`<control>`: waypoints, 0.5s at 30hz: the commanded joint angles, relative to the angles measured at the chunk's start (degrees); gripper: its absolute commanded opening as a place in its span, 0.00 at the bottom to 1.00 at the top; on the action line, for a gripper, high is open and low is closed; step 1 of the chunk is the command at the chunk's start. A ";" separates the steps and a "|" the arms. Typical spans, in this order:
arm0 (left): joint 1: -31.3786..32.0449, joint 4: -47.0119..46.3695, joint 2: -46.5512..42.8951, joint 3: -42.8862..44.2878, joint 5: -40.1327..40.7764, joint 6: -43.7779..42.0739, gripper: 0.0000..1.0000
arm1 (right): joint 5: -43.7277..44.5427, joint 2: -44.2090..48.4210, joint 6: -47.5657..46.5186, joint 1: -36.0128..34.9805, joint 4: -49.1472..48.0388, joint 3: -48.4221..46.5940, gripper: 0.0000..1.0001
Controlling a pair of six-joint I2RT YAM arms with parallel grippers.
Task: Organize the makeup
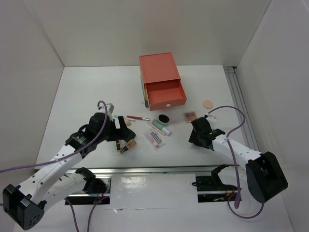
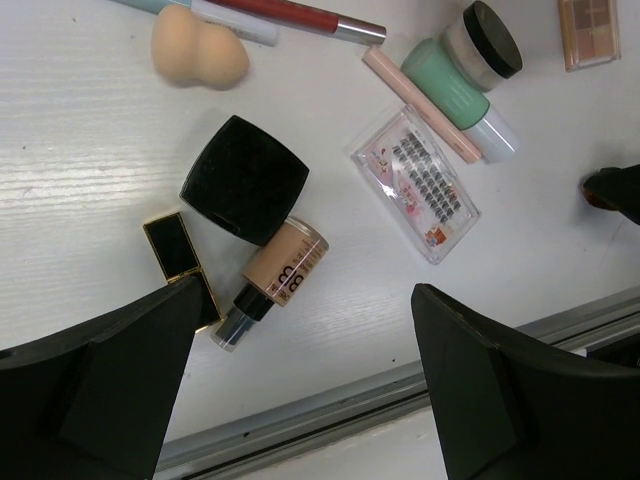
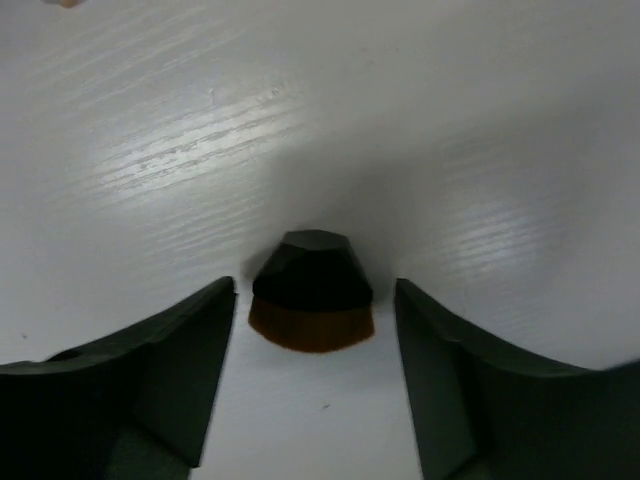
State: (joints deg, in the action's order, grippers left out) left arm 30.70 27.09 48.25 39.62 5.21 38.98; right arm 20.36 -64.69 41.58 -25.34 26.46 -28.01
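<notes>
**While both pairs of fingers hang open, crowding is the hazard**

Because the left arm's fingers are spread wide and empty over a tight knot of makeup, a careless close could catch two things at once. The black square compact touches the beige foundation bottle with a dark cap at its 5 o'clock. The gold-and-black lipstick lies just beside it at 7 o'clock. The bottle is round and would likely roll towards the metal rail at the near edge if nudged.

The right arm's fingers are also parted, gripping nothing. They straddle what looks like a stubby brush with a black faceted handle and brown bristles, though the view is blurred. It lies low on the white surface, so the fingers may scrape down, or the facets may let it squirt out.

Around the compact are:
- a peach hourglass sponge at 11 o'clock, with a slim red pencil beyond it
- a clear flat case of lashes at 3 o'clock
- a pale pink stick, a mint-green tube and a round pot with a black lid, packed together at 2 o'clock

From above, the coral stacked drawer box stands at 12 o'clock of the spread, one drawer pulled out. The red pencil lies across the straight path to it. A pink palette and a round peach puff lie at 2 o'clock.
</notes>
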 commanded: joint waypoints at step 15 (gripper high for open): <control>0.33 1.82 1.67 3.10 4.89 3.03 1.00 | -4.98 9.72 -10.72 0.65 -2.38 -12.05 0.07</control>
State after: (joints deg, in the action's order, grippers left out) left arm 30.70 28.80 49.43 40.16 8.54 40.75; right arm 15.53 -61.73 35.77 -25.08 23.07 -32.10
